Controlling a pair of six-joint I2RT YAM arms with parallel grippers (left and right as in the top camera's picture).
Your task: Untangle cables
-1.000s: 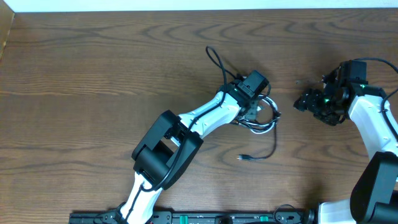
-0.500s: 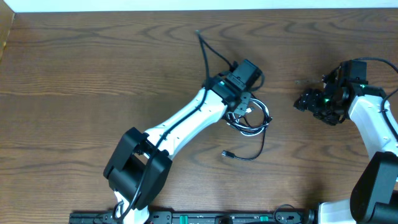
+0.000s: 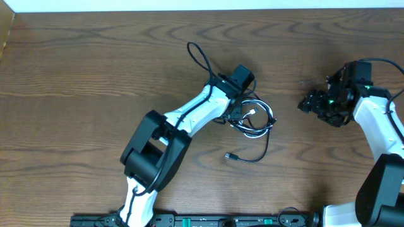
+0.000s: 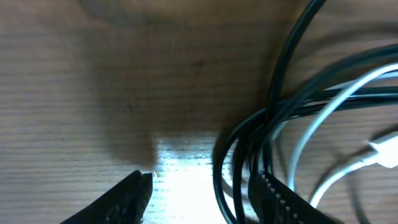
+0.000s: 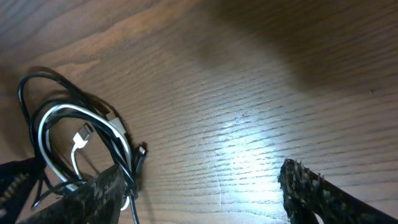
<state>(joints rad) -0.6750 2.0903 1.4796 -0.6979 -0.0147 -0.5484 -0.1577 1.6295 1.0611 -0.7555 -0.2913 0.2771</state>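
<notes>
The black cable [image 3: 201, 57] and the white cable [image 3: 255, 115] lie tangled in a coil at mid-table. My left arm's own black wire loops back and left, and a black plug end [image 3: 230, 156] trails toward the front. My left gripper [image 3: 237, 107] is down at the coil's left side. In the left wrist view this gripper [image 4: 204, 180] is open, with black cable [image 4: 231, 168] strands lying inside the gap against the right finger [image 4: 280, 199]; the white cable [image 4: 311, 134] runs outside it. My right gripper [image 3: 309, 104] hovers right of the coil. Its wrist view shows it [image 5: 205, 193] open and empty, the coil [image 5: 74, 134] beyond its left finger.
The wooden table [image 3: 95, 82] stretches bare to the left and back. Its back edge meets a white wall strip [image 3: 189, 5]. The left arm's white links [image 3: 158, 148] cross the front middle, and the right arm [image 3: 379, 126] stands along the right edge.
The left gripper has drawn the coil and the black plug end a little to the left. The left arm's own wire loop has swung left. The right arm has not moved.
</notes>
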